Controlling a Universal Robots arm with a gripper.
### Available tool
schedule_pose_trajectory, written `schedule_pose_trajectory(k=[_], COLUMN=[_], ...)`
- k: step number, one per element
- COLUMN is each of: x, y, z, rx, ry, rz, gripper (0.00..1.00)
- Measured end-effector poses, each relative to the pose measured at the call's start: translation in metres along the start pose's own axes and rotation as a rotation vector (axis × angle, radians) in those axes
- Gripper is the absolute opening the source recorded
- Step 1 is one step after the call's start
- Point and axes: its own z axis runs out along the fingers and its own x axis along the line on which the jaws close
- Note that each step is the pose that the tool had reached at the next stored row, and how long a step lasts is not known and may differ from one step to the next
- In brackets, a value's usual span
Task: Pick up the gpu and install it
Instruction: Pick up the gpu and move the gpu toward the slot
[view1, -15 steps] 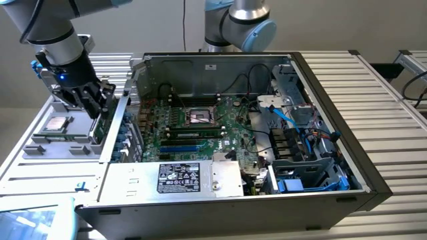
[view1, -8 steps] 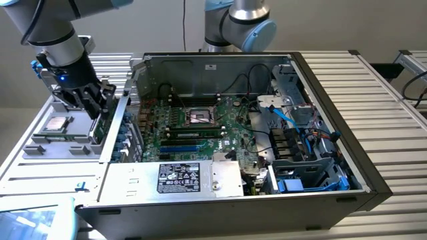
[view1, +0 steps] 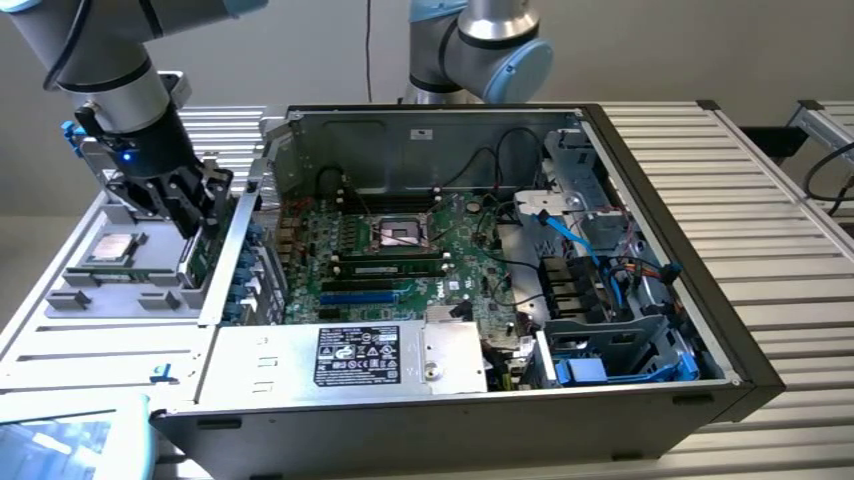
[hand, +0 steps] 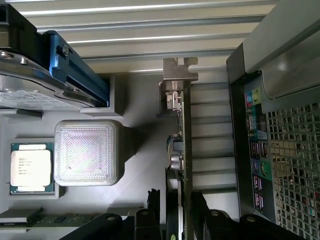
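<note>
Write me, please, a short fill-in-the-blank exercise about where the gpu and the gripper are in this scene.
1. The gpu is not lying flat: it stands on its ___ in the grey tray.
2. The gripper has its jaws ___, with one finger on each side of the gpu.
3. The tray lies outside the open computer case, on the exterior view's ___ of it.

Missing words: edge; open; left.
</note>
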Motion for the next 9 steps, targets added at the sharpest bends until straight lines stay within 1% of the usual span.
schedule_pose_trajectory(k=[4,5,6,7,8,9], x=[0.0000,0.0000,0.0000,0.0000,0.0000,0.0000], y=[0.0000,0.0000,0.0000,0.0000,0.0000,0.0000], z=[0.0000,0.0000,0.0000,0.0000,0.0000,0.0000], rx=[0.0000,-0.0001,0.0000,0.0000,0.0000,0.0000], ry=[0.0000,-0.0001,0.0000,0.0001,0.0001,0.0000], rz=[0.000,0.000,0.000,0.000,0.000,0.000], gripper=[0.39,0.37,0.37,0.30,0.27,0.27])
